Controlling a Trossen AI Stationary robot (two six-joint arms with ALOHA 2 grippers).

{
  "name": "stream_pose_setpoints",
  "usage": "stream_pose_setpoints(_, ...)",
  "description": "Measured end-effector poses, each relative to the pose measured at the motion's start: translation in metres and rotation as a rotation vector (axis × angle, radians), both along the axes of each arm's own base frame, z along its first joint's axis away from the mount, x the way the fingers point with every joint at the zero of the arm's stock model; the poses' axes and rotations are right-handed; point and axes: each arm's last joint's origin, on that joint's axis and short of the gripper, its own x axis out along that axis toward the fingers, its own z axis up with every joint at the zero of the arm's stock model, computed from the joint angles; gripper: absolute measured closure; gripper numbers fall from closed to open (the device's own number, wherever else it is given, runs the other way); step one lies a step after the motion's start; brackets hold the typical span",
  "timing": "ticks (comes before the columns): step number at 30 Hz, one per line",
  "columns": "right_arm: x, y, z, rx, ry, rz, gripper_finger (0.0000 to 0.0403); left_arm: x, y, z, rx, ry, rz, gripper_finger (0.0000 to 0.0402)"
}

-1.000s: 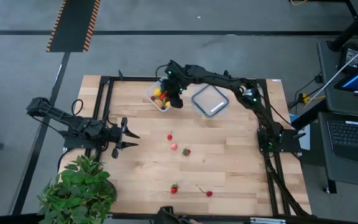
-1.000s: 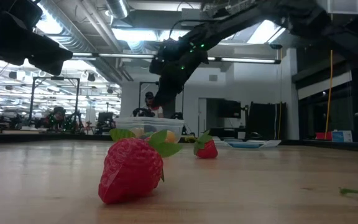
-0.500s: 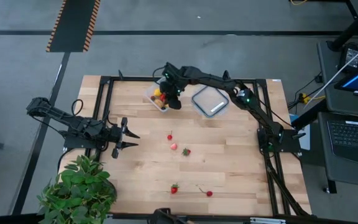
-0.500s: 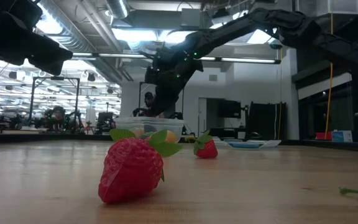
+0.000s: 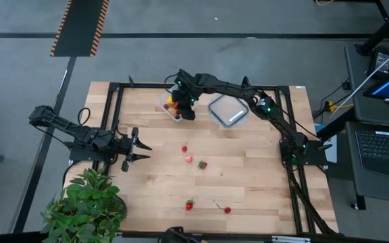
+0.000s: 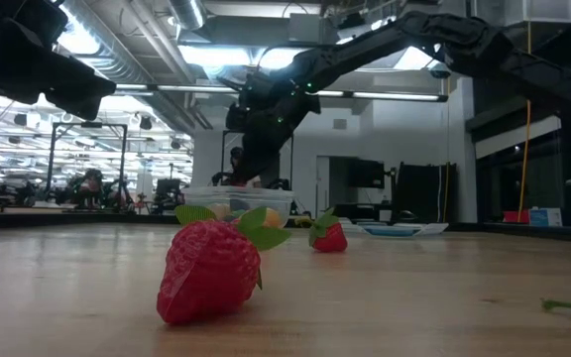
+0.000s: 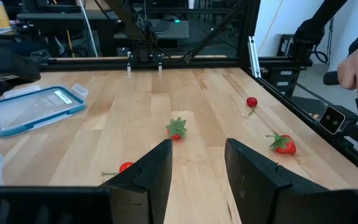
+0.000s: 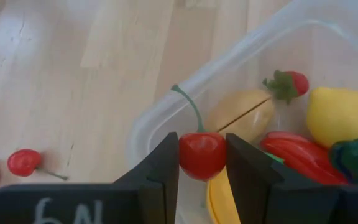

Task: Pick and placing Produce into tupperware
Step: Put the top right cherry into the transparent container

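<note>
The table (image 5: 248,175) was pale wood, smooth and matt, with visible grain. On it, the tupperware (image 8: 166,102) was clear, colourless plastic with a soft sheen. Above its rim, the cherry (image 8: 202,154) looked glossy and smooth between the matt dark fingers (image 8: 154,180) of the right gripper (image 8: 202,177).

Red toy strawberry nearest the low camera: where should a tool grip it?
Probably across the plump red body of the red toy strawberry, coming down from above: it lies on its side on the light wooden table, green leafy cap at one end.
</note>
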Motion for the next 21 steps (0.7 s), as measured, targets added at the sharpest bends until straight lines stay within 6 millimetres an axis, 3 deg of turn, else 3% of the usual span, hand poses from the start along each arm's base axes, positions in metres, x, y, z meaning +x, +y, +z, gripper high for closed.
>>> stream_pose_setpoints(21,0.002,0.0,-0.013,0.041,0.033,-0.058,0.0287,0.0,0.0,0.0,-0.002,0.0,0.0,0.0261)
